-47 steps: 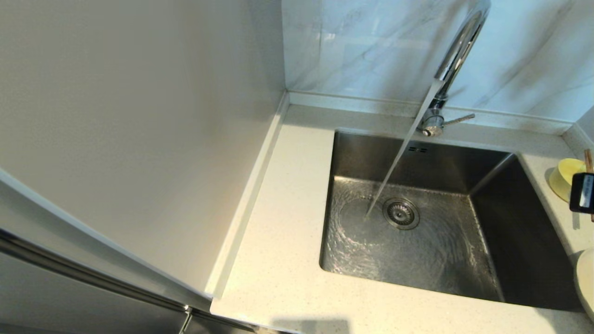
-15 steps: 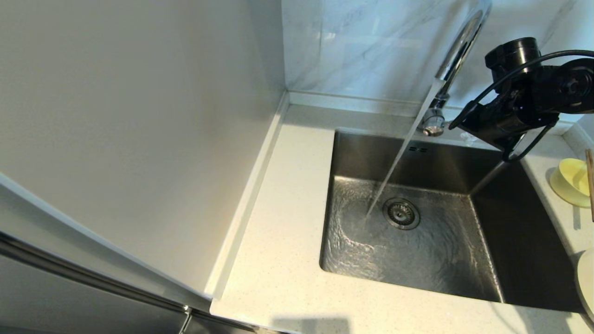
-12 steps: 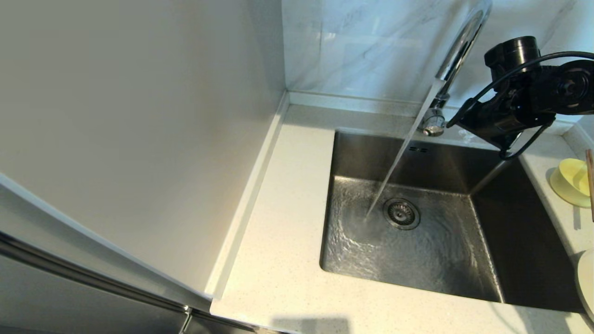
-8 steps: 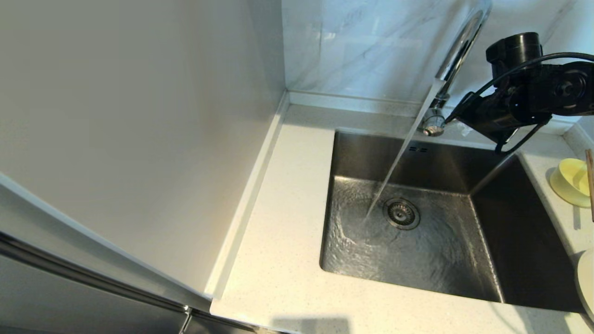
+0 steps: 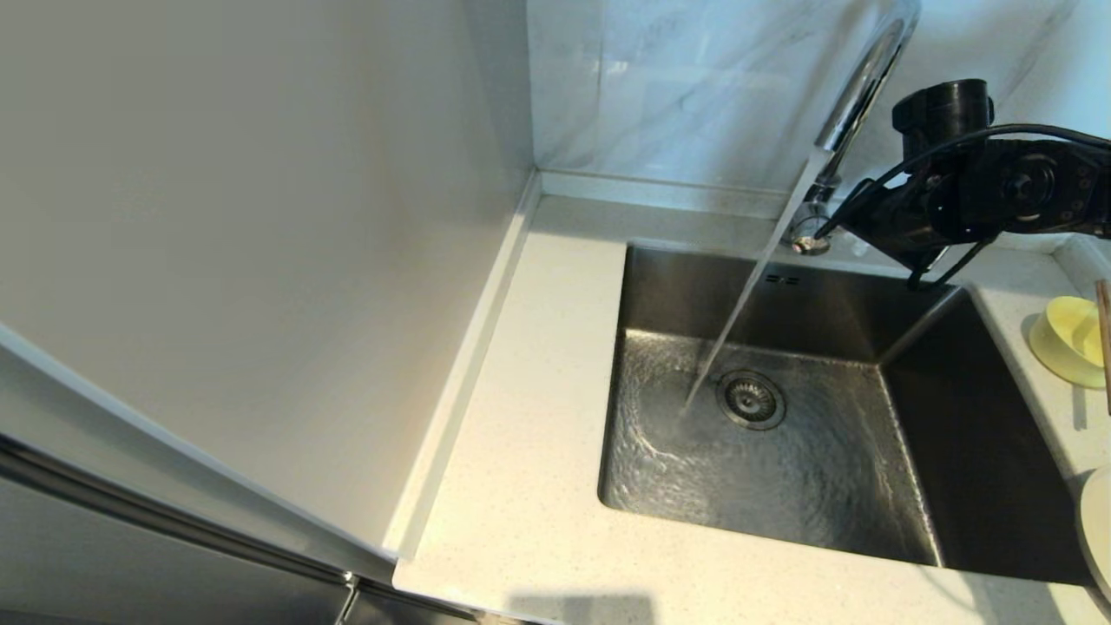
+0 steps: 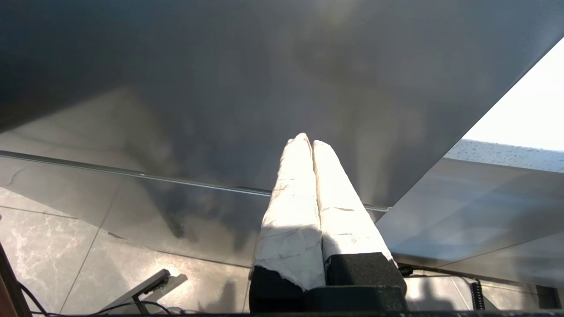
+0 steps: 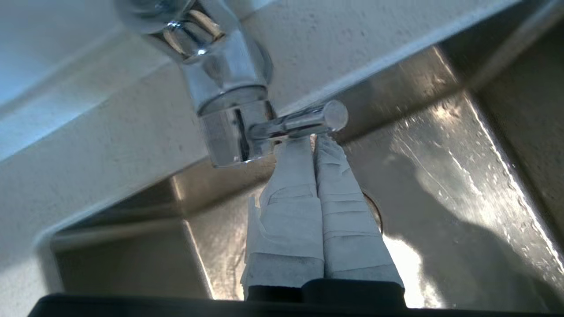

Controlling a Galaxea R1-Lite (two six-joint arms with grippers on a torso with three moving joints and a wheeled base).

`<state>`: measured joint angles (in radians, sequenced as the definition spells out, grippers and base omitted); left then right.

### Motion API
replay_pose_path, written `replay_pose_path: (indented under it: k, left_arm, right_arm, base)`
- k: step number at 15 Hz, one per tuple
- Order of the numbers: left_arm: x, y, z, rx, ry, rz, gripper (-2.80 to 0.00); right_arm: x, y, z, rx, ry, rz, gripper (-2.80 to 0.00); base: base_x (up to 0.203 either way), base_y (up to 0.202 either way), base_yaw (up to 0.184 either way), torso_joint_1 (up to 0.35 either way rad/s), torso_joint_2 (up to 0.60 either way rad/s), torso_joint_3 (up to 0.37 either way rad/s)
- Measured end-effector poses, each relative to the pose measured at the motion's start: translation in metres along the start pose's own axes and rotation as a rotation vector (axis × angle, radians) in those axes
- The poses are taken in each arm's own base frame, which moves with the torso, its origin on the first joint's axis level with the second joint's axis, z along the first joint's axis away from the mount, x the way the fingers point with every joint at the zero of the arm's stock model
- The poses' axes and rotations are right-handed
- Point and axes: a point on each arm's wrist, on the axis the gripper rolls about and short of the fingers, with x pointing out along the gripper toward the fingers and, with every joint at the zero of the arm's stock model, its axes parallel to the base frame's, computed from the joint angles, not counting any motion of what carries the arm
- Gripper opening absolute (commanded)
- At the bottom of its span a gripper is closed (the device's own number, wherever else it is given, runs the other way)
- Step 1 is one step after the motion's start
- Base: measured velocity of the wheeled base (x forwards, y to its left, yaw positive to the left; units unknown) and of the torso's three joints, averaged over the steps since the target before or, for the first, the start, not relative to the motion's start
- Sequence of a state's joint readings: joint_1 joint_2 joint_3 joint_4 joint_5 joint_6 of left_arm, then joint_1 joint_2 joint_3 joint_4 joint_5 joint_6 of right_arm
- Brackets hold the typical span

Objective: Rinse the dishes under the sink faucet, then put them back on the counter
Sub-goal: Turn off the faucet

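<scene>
Water runs from the chrome faucet (image 5: 855, 87) into the steel sink (image 5: 981, 451), landing beside the drain strainer (image 5: 752, 400). My right gripper (image 7: 313, 140) is shut with nothing between its fingers, and its taped tips touch the side lever (image 7: 308, 121) at the faucet base. In the head view the right arm (image 5: 963, 195) hides that lever. The pale yellow bowl (image 5: 1069, 340), the chopsticks (image 5: 1104, 330) and the white plate (image 5: 1095, 538) are on the counter (image 5: 538, 434) right of the sink. My left gripper (image 6: 307, 140) is shut and empty, parked low beside a grey panel.
A tall pale cabinet side (image 5: 260, 260) stands along the counter's left edge. Grey-veined marble tiles (image 5: 677, 87) rise behind the raised back edge. The sink floor is covered with rippling water. In the left wrist view a tiled floor (image 6: 44, 246) lies below.
The right arm left the bowl's side and came in over the sink's back right corner. It then edged left to the faucet base, covering the lever. Water keeps running.
</scene>
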<state>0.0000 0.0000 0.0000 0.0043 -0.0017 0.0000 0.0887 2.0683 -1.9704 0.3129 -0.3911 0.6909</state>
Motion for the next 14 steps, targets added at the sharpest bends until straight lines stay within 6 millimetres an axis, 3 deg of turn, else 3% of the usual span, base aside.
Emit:
replay_pose_path:
  k: [7, 11, 14]
  left_arm:
    - [0.0, 0.0, 0.0, 0.0, 0.0, 0.0, -2.8]
    - [0.0, 0.0, 0.0, 0.0, 0.0, 0.0, -2.8]
    - [0.0, 0.0, 0.0, 0.0, 0.0, 0.0, -2.8]
  right_arm:
    - [0.014, 0.0, 0.009, 0.057, -0.126, 0.023, -2.8]
    - [0.0, -0.009, 0.012, 0.025, -0.109, -0.024, -2.8]
    - [-0.017, -0.031, -0.004, -0.07, -0.021, -0.094, -2.8]
  base:
    - [0.0, 0.0, 0.0, 0.0, 0.0, 0.0]
    - [0.0, 0.0, 0.0, 0.0, 0.0, 0.0]
    - [0.0, 0.0, 0.0, 0.0, 0.0, 0.0]
